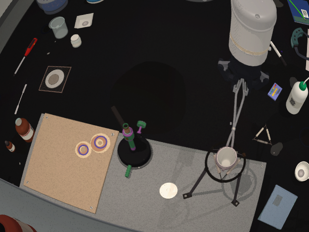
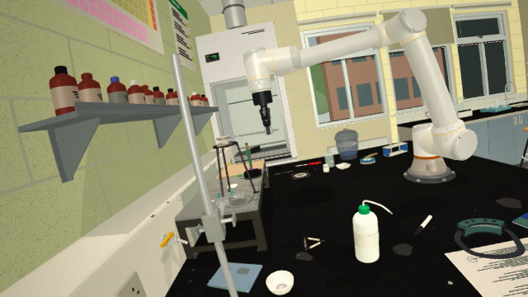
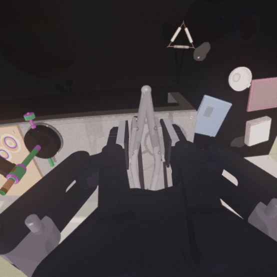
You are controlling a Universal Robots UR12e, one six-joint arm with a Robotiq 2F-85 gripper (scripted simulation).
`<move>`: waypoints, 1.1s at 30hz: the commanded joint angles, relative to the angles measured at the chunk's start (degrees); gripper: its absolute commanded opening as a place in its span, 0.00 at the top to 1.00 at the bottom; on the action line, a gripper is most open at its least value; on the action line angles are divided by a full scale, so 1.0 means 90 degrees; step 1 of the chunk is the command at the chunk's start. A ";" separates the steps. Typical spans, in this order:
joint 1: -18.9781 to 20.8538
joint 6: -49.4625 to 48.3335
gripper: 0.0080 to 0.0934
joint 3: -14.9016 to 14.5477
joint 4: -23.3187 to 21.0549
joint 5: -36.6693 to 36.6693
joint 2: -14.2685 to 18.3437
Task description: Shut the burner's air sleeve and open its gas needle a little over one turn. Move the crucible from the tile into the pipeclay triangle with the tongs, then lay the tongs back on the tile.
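Note:
My gripper (image 3: 146,140) is above the bench behind the tripod, closed on the handles of the grey tongs (image 1: 235,113), whose long arms reach down and forward to the white crucible (image 1: 226,158). The crucible sits upright in the pipeclay triangle on the black tripod ring (image 1: 225,162), with the tong tips at its far rim. The burner (image 1: 130,139) stands on its round black base to the left, with a green needle knob (image 1: 141,123) beside it. The tan tile (image 1: 70,159) lies further left, carrying two ringed marks.
Behind the work the black benchtop stretches away, with a wash bottle (image 1: 296,98) and a spare triangle (image 1: 263,136) to the right. A white disc (image 1: 168,190) lies on the grey slab in front. A blue card (image 1: 277,206) sits at the right front.

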 commanded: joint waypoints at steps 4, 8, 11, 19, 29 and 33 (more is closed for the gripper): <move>-0.0002 0.0002 0.91 -0.0007 -0.0005 -0.0003 -0.0004; -0.0003 0.0002 0.87 -0.0007 -0.0005 -0.0003 -0.0003; -0.0003 0.0002 0.83 -0.0007 -0.0005 -0.0003 -0.0003; -0.0003 0.0002 0.74 -0.0007 -0.0005 -0.0003 -0.0003; -0.0003 0.0001 0.62 -0.0010 -0.0007 -0.0003 0.0002; -0.0002 0.0001 0.58 -0.0012 -0.0011 -0.0002 0.0005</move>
